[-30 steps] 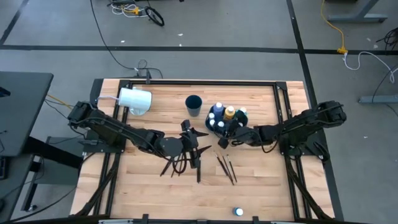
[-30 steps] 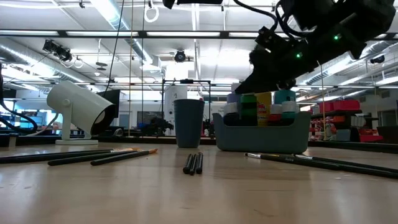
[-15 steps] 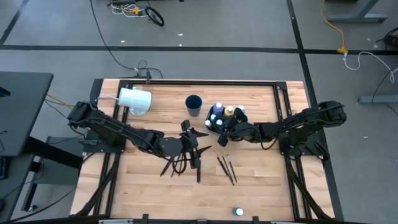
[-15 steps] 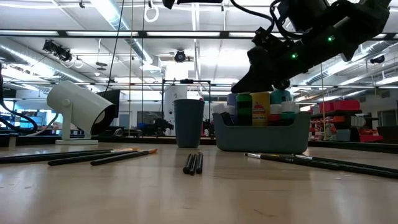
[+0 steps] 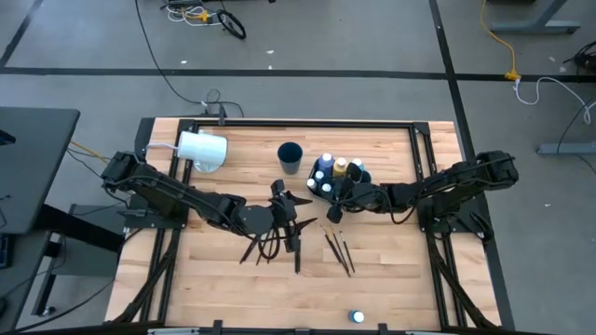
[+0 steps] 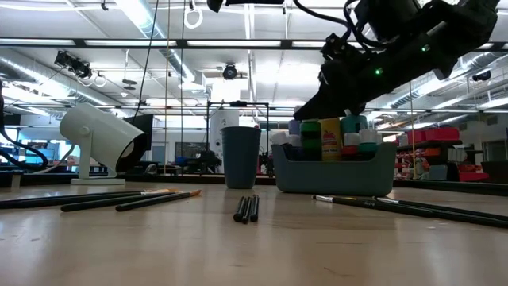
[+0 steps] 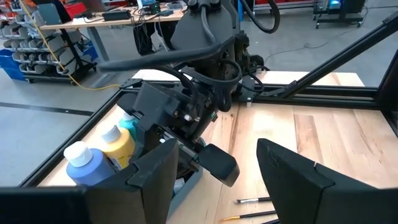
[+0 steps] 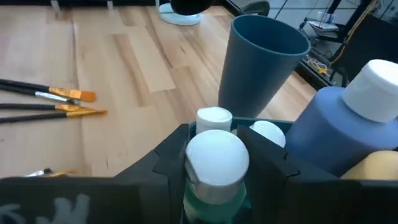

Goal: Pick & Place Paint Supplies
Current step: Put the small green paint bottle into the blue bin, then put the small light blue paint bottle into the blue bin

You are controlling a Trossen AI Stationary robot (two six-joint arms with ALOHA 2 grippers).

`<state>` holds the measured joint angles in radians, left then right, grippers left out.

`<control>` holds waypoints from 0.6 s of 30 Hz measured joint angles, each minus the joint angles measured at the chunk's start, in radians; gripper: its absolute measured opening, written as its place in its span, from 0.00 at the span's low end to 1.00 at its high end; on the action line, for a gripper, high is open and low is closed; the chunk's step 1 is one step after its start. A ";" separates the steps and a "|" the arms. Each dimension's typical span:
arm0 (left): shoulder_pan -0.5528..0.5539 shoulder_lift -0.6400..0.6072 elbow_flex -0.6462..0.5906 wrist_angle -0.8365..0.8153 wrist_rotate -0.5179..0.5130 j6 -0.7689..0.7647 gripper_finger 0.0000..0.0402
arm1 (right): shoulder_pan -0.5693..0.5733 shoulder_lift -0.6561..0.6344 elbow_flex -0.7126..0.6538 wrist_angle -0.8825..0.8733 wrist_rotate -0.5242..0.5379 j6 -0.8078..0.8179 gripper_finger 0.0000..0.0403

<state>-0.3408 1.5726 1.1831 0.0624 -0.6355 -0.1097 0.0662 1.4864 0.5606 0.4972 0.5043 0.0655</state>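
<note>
- High view showed us both arms reaching in over the wooden table (image 5: 391,279), the left arm from the left side and the right arm from the right.
- We saw the right gripper (image 5: 341,193) over the near edge of a grey caddy (image 6: 333,171) that stood right of the table's middle, just beside a dark blue cup (image 5: 290,156).
- In the right wrist view, its fingers (image 8: 171,155) were part open around a white-capped bottle with a teal-green body (image 8: 216,168), still standing in the caddy.
- The caddy already held several white-capped paint bottles: a tall blue one (image 8: 339,127), a yellow one (image 7: 119,144), and others in green and teal seen from the low view (image 6: 317,137).
- We found the left gripper (image 5: 287,216) near the table's middle, above a scatter of dark-handled paintbrushes (image 5: 270,244).
- In the left wrist view its two fingers (image 7: 155,177) stood apart with nothing between them.
- More brushes (image 5: 339,249) lay loose on the wood just in front of the caddy, and three short dark ones (image 6: 247,208) lay side by side in the low view.
- Orange-tipped brushes (image 8: 59,102) rested on the wood left of the cup in the right wrist view.
- One small white-capped bottle (image 5: 357,317) sat alone near the table's front edge, well apart from everything else.
- A large white cylinder (image 5: 202,149) lay tilted at the far left corner of the table.
</note>
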 joint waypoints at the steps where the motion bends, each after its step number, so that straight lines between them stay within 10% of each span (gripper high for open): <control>1: 0.000 0.000 0.000 0.000 0.000 0.000 0.57 | 0.000 0.000 0.000 0.000 0.004 -0.003 0.33; 18: 0.000 0.000 0.000 -0.005 0.000 0.001 0.57 | 0.027 -0.052 -0.002 0.047 0.027 -0.082 0.49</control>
<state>-0.3408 1.5726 1.1831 0.0578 -0.6353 -0.1089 0.0931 1.4340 0.5586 0.5440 0.5316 -0.0170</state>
